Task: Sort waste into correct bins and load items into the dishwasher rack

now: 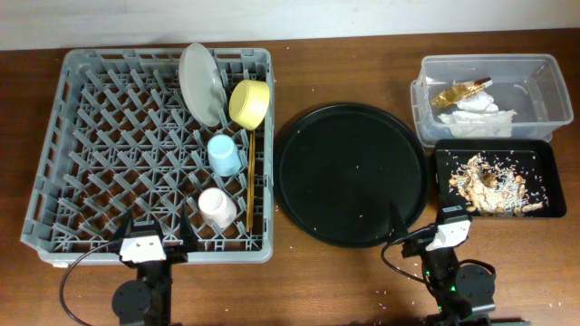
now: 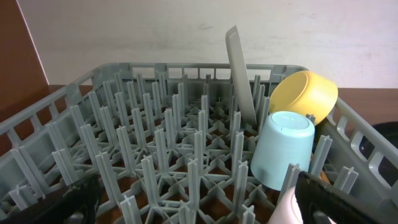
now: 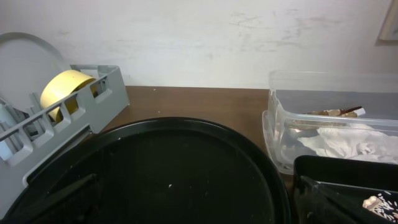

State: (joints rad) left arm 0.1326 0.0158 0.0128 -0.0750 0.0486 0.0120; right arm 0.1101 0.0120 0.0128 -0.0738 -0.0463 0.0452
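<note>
The grey dishwasher rack (image 1: 163, 56) holds the upright grey-green plate (image 1: 199, 83), the yellow bowl (image 1: 249, 102), the blue cup (image 1: 225, 154), the pink cup (image 1: 217, 207) and the chopsticks (image 1: 250, 181). The clear tub (image 1: 562, 91) holds white napkins (image 1: 471, 118) and the gold-brown wrapper (image 1: 458, 91). The shallow black tray (image 1: 494, 143) holds food scraps (image 1: 494, 184). My left gripper (image 1: 159, 226) is open and empty at the rack's near edge, with the pink cup by its right finger (image 2: 199, 205). My right gripper (image 1: 421, 222) is open and empty at the round tray's near right rim (image 3: 199, 199).
A large round black tray (image 1: 352, 174) with a few crumbs lies between the rack and the bins. A white wall stands behind the table. Small crumbs are scattered on the brown table near the right arm.
</note>
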